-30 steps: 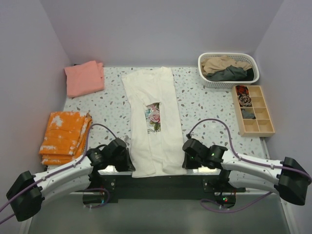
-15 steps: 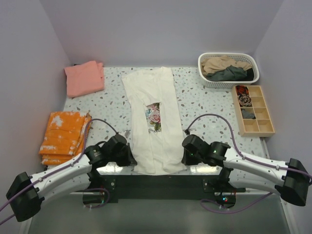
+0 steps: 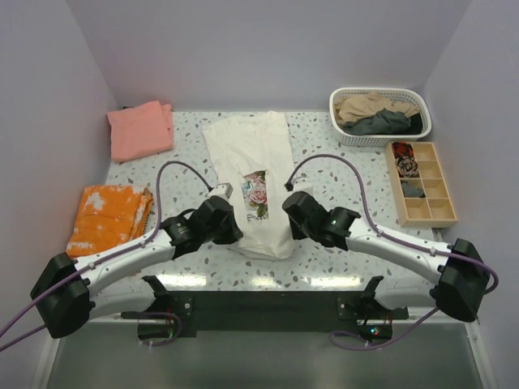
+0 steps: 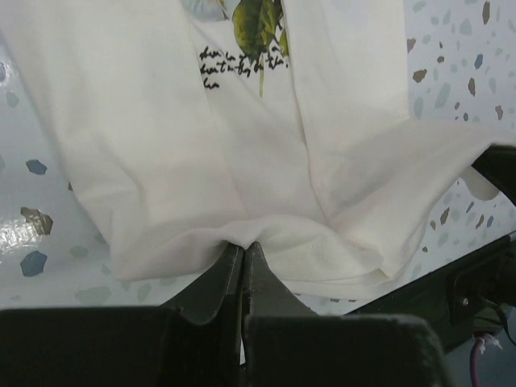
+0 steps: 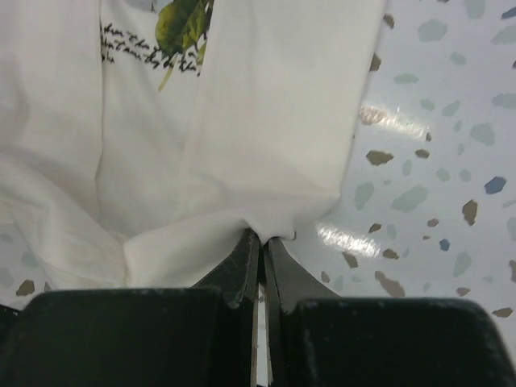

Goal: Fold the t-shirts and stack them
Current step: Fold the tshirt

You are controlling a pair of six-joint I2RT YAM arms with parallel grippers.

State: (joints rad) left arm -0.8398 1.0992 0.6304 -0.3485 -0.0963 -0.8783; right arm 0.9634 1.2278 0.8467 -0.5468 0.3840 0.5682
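The cream t-shirt (image 3: 247, 150) with rose print and black script lies lengthwise in the middle of the table, its sides folded in. My left gripper (image 3: 229, 217) is shut on its bottom hem at the left; in the left wrist view (image 4: 243, 244) the cloth (image 4: 266, 145) bunches at the tips. My right gripper (image 3: 290, 208) is shut on the hem at the right, which also shows in the right wrist view (image 5: 261, 235). The hem is lifted and carried over the shirt's lower part. A folded salmon-pink t-shirt (image 3: 140, 130) lies at the far left. Tan and dark grey t-shirts (image 3: 375, 115) fill the basket.
A white basket (image 3: 379, 136) stands at the far right. A wooden divided tray (image 3: 433, 212) with small items sits in front of it. A folded orange tie-dye stack (image 3: 108, 219) lies at the left. The speckled table (image 3: 340, 178) ends at a dark front rail.
Both grippers have moved away from the table's near edge toward the middle, carrying the cream shirt's bottom hem up and over its lower part. The shirt now looks shorter.
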